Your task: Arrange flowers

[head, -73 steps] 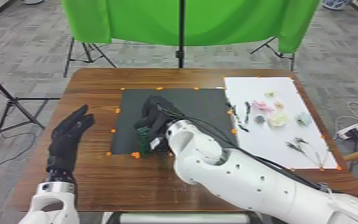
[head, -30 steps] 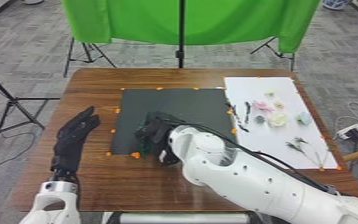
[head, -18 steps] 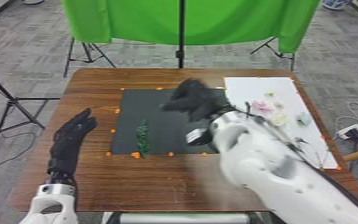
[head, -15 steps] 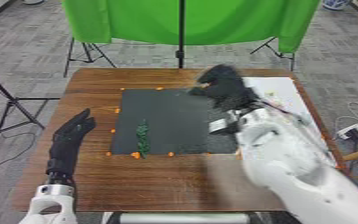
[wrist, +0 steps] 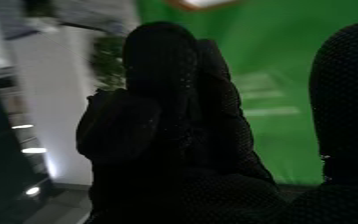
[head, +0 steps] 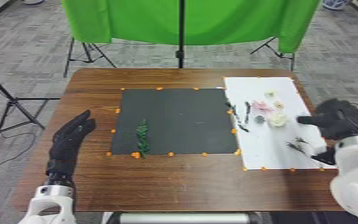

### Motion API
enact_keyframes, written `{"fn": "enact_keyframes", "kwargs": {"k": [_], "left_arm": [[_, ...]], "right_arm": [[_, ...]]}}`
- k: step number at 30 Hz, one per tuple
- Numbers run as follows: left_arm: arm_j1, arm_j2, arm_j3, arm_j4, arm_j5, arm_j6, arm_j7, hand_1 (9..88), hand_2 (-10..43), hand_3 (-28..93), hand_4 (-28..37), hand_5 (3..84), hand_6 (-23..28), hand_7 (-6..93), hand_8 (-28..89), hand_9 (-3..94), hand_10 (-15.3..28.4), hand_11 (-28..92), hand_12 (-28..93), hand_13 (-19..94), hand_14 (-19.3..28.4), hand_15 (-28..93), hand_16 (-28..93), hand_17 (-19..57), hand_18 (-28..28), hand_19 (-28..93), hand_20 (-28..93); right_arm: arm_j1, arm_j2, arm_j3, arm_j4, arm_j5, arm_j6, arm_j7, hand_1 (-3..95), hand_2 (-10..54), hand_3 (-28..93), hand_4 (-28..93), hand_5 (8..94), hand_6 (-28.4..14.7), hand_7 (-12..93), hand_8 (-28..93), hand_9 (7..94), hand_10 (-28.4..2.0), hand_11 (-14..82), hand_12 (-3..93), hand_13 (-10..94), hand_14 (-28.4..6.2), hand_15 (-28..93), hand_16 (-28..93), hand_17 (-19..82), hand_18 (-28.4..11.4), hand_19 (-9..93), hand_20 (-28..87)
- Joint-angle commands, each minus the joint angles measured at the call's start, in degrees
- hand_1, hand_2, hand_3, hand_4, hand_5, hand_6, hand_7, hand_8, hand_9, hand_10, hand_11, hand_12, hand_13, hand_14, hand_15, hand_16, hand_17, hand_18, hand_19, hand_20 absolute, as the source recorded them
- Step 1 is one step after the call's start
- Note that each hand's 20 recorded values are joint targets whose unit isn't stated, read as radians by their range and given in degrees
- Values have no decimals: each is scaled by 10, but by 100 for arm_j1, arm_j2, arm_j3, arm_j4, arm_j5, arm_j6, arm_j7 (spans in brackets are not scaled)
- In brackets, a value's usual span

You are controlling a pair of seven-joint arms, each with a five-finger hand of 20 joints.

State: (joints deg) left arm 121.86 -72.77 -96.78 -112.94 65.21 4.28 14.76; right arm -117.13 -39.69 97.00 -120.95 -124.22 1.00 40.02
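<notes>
Right hand [head: 337, 120] swings off black mat [head: 189, 120]; fingers extended, thumb apart, near flowers [head: 278, 120]. Green sprig [head: 143, 135] well left of fingers, seemingly placed.

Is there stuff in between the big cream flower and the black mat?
Yes, the small grey flower and dark sprigs lie on the white sheet between them; lifting over would probably work.

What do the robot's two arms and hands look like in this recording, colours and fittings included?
Both arms are white with rounded joint housings. The left hand and right hand wear black gloves; up close, the right one's fabric has a fine textured weave. A silver metal ring joins the left hand to its arm.
</notes>
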Motion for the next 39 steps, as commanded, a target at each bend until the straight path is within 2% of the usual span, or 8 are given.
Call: {"fn": "enact_keyframes", "kwargs": {"k": [1, 11, 15, 17, 19, 24, 31, 39], "left_arm": [[49, -39, -6, -22, 75, -59, -102, 270, -94, 659, -194, 411, 27, 106, -44, 402, 113, 138, 172, 297, 155, 173, 57, 2, 138, 47, 205], [136, -77, -19, -41, 31, -11, -145, 271, -93, 659, -196, 412, 28, 105, -44, 402, 113, 138, 172, 297, 156, 174, 58, 2, 138, 47, 205], [141, -89, -10, -45, 26, 5, -158, 273, -89, 655, -196, 412, 27, 106, -44, 403, 114, 139, 172, 297, 155, 174, 58, 2, 138, 47, 205], [159, -89, -10, -51, 21, 19, -157, 274, -87, 653, -195, 412, 27, 107, -44, 403, 114, 139, 171, 298, 155, 175, 58, 2, 138, 48, 205], [172, -87, -11, -58, 11, 16, -163, 274, -87, 653, -195, 412, 27, 107, -45, 403, 114, 140, 172, 298, 156, 175, 58, 2, 138, 48, 205], [172, -86, 3, -58, 7, -5, -182, 273, -86, 654, -195, 413, 28, 107, -45, 404, 114, 141, 171, 297, 156, 176, 57, 2, 138, 48, 205], [149, -77, 25, -57, 18, -53, -205, 269, -85, 658, -196, 415, 28, 107, -45, 405, 114, 142, 171, 297, 157, 178, 56, 2, 137, 49, 205], [58, -74, 92, -30, 40, -156, -270, 268, -83, 657, -196, 416, 28, 106, -45, 405, 114, 141, 170, 297, 157, 178, 56, 2, 138, 49, 205]], "right_arm": [[-513, -49, 145, 199, 283, -457, 204, 318, -95, 595, -193, 595, -54, 116, -41, 613, -174, 180, 255, 814, -75, 571, 315, 571, -137, 932, 463], [-816, -185, 224, 226, 375, -307, 82, 345, -95, 596, -215, 646, -50, 127, -49, 693, -157, 201, 242, 830, -68, 574, 306, 581, -130, 932, 463], [-809, -178, -1, 357, 89, 278, 16, 461, -95, 612, -221, 701, -24, 159, -42, 759, -134, 232, 237, 858, -50, 570, 308, 601, -117, 932, 480], [-808, -162, -96, 419, -10, 702, -72, 579, -95, 493, -183, 760, -13, 170, 106, 834, -112, 176, 333, 880, -37, 564, 316, 623, -107, 932, 498], [-783, -150, -148, 418, -71, 964, -136, 618, -95, 497, -187, 803, -4, 193, 138, 888, -98, 169, 374, 903, -29, 557, 321, 638, -103, 932, 509], [-666, -182, -203, 164, 105, 1476, -193, 628, -95, 524, -201, 820, 1, 209, 148, 908, -96, 191, 374, 922, -23, 552, 327, 656, -100, 932, 520], [248, -274, -975, -527, 368, 1668, -347, 624, -95, 536, -189, 828, -1, 211, 155, 916, -92, 206, 369, 934, -21, 546, 329, 669, -94, 932, 523], [2239, -635, -3164, -309, 639, 1593, -673, 629, -95, 530, -175, 834, -5, 205, 159, 921, -92, 215, 367, 937, -20, 548, 331, 673, -93, 932, 527]]}}
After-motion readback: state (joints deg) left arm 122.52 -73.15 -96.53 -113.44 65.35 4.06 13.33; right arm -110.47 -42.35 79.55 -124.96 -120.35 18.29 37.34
